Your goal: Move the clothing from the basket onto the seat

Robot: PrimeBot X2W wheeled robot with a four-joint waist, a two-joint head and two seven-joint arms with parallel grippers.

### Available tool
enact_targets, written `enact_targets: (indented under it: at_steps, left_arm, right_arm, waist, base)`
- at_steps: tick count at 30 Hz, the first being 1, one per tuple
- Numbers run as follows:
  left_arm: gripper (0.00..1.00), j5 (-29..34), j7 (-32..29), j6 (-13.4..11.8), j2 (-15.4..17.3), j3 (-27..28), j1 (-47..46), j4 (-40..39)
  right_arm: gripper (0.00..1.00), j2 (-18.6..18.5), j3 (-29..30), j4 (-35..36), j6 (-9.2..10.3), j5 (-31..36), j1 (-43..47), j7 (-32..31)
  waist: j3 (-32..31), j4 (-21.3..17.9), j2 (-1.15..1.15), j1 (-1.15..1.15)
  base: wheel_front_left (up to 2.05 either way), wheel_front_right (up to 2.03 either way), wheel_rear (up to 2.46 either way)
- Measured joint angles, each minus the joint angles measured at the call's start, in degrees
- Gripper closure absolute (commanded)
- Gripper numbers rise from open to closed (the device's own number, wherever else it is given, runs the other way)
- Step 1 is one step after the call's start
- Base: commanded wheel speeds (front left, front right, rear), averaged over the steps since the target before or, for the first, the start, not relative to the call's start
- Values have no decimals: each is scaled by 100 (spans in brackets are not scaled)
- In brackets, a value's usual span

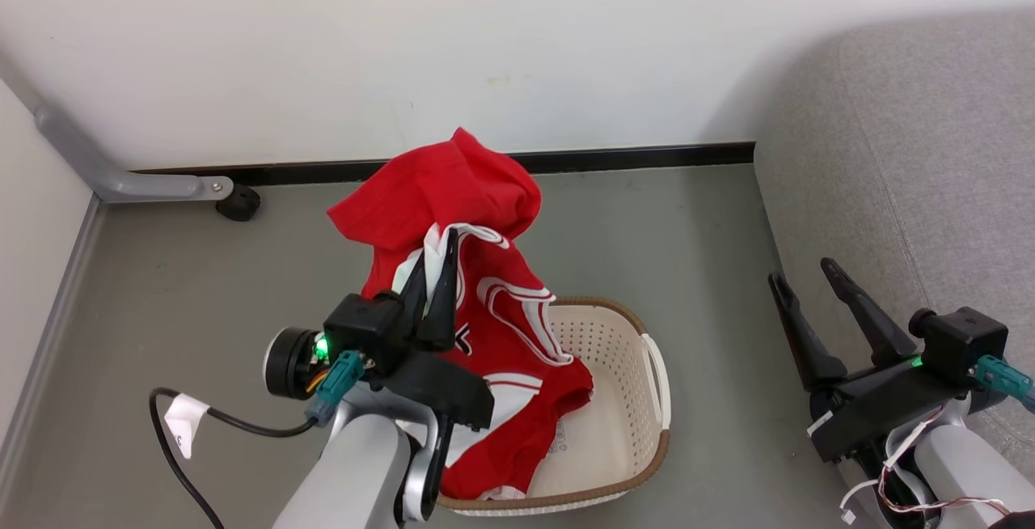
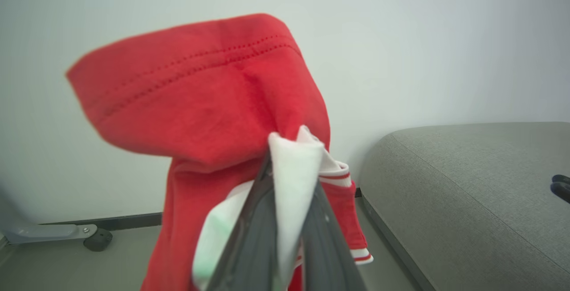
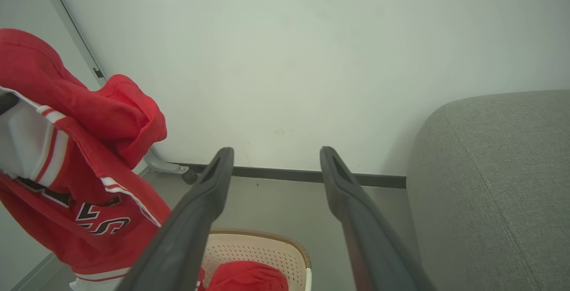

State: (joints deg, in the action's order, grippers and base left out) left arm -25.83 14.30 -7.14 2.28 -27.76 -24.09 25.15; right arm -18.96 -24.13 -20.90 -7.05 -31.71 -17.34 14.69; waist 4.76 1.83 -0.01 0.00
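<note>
My left gripper (image 1: 438,254) is shut on the clothing (image 1: 453,197), a red jersey with white striped trim and black lettering. It hangs lifted above the cream basket (image 1: 639,399), its lower end still draped inside. In the left wrist view the fingers (image 2: 254,237) pinch white trim, with red fabric (image 2: 200,104) bunched above them. A second red garment (image 3: 249,277) lies in the basket (image 3: 271,246). My right gripper (image 1: 802,272) stands open and empty beside the grey seat (image 1: 930,149), its fingers (image 3: 205,202) spread wide.
A white wall with a black baseboard (image 1: 647,158) runs behind the basket. At the left a grey metal leg ends in a black foot (image 1: 237,202). A black cable (image 1: 174,448) with a white tag trails by my left arm. Grey floor lies between basket and seat.
</note>
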Motion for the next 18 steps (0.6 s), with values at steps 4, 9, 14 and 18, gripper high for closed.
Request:
enact_targets:
  at_steps: [4,9,14,18]
  left_arm:
    - [100,320,0,0,0,8,-1,-528]
    - [100,638,0,0,1,22,-15,-947]
    - [100,846,1,0,2,33,-23,-1226]
    - [100,924,1,0,2,44,-43,-1374]
  right_arm:
    - [0,69,29,-36,0,53,58,0]
    - [0,94,79,-73,0,123,58,0]
    - [0,138,100,-94,0,204,59,0]
    - [0,147,124,-101,0,212,60,0]
  waist:
    - [-9,-5,0,0]
    - [2,-12,0,0]
    - [18,-26,0,0]
    - [36,-38,1,0]
  base:
    - [0,0,0]
    - [0,0,0]
    - [0,0,0]
    - [0,0,0]
